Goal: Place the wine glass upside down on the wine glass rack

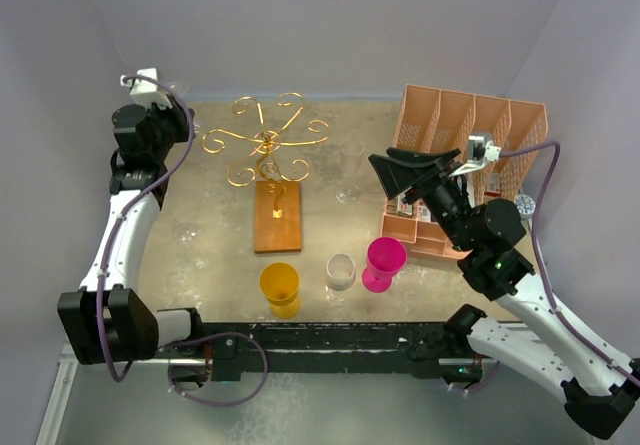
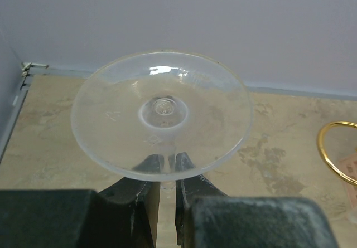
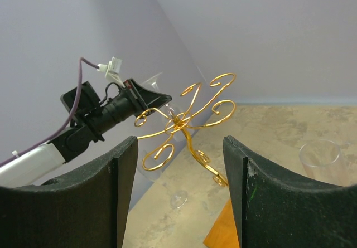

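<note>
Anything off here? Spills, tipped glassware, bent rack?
Nothing stands out. The wine glass rack stands upright, and no spill or breakage shows. The left tool grips the wine glass by its stem, foot up.

Wine glass rack (image 1: 268, 155) between wine glass (image 2: 162, 114) at left and organizer (image 1: 470, 125) at right, row of cups (image 1: 341, 271) before it.

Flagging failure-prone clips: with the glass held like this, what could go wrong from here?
1. The left end effector pinches the wine glass only at its thin stem; it could swivel or slip.
2. The wine glass rack has crowded curled arms on a narrow base; the wide foot may snag one and tip it.
</note>
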